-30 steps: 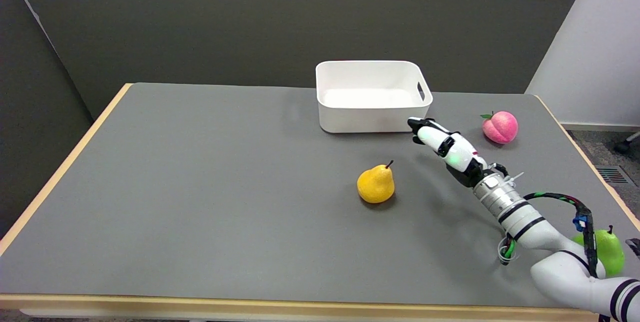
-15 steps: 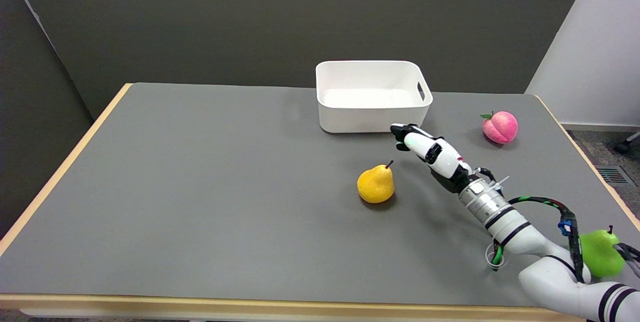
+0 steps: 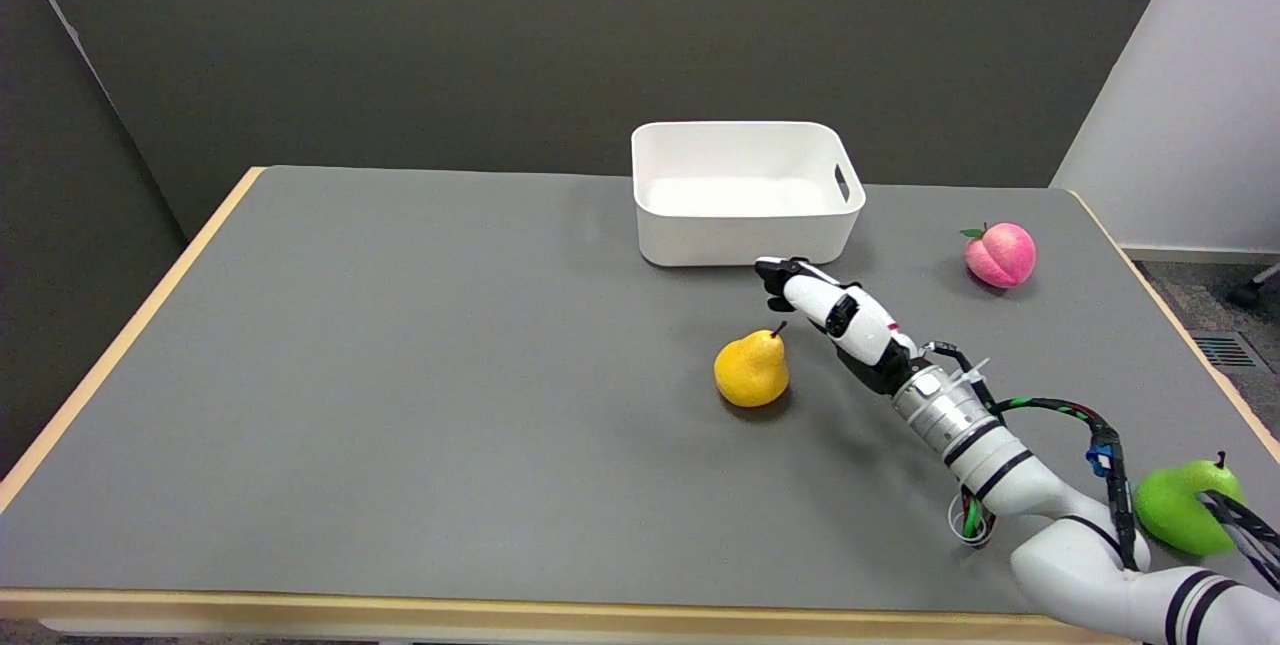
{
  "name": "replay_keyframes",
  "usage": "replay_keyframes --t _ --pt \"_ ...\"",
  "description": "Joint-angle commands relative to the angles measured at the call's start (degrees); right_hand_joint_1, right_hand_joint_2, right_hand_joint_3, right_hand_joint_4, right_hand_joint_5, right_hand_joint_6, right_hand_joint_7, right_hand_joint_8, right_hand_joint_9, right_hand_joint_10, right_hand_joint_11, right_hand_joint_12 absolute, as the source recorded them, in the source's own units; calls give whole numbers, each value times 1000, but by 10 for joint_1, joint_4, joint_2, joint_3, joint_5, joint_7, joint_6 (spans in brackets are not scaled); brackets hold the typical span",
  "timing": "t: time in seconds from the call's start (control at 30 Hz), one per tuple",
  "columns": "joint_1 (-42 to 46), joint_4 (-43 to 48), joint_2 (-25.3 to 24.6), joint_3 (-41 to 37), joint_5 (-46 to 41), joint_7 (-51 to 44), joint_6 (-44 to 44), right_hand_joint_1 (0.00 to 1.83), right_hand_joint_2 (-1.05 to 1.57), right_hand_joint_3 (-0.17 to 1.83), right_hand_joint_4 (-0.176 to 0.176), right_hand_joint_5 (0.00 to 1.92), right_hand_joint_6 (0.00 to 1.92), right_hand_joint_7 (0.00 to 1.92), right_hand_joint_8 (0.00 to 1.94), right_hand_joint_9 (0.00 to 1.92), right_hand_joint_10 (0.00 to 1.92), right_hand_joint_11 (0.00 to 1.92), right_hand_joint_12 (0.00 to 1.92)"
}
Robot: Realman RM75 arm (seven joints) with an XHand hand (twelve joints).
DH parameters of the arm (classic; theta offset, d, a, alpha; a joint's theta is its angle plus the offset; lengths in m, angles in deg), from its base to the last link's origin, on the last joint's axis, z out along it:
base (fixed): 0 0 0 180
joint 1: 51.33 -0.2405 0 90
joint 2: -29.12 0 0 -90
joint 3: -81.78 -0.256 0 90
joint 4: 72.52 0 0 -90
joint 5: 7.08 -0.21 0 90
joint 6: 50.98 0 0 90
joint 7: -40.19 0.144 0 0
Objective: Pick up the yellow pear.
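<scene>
The yellow pear [image 3: 751, 370] stands upright on the grey table, stem pointing up and to the right. My right hand [image 3: 832, 310] hovers just right of and behind it, stretched out toward the upper left with its fingers straight and together. Its fingertips reach past the pear's stem, close to the white bin's front wall. The hand holds nothing, and a narrow gap separates it from the pear.
A white bin [image 3: 742, 190] with nothing in it stands behind the pear. A pink peach [image 3: 1000, 254] lies at the right. A green pear [image 3: 1185, 507] sits at the near right edge, partly behind my arm's cables. The grey table [image 3: 400, 375] stretches left.
My right arm has swung leftward, carrying the hand from beside the bin's right corner to just right of the yellow pear. The pear has not moved.
</scene>
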Motion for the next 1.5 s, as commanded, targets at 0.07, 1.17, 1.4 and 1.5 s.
replay_keyframes --t 0.07,1.17,1.4,1.5 --pt "-42 -35 -31 35 9 1 -11 219 559 923 -96 177 472 184 413 40 700 -1 1010" --pt "-71 -73 -35 75 45 22 35 562 587 912 -73 120 390 116 337 8 657 -1 1000" --pt "-71 -73 -35 76 51 22 36 626 569 958 -71 88 414 80 337 5 610 -1 994" --pt "-71 -73 -35 76 57 22 36 665 607 881 -70 120 323 97 268 -1 601 -1 976"
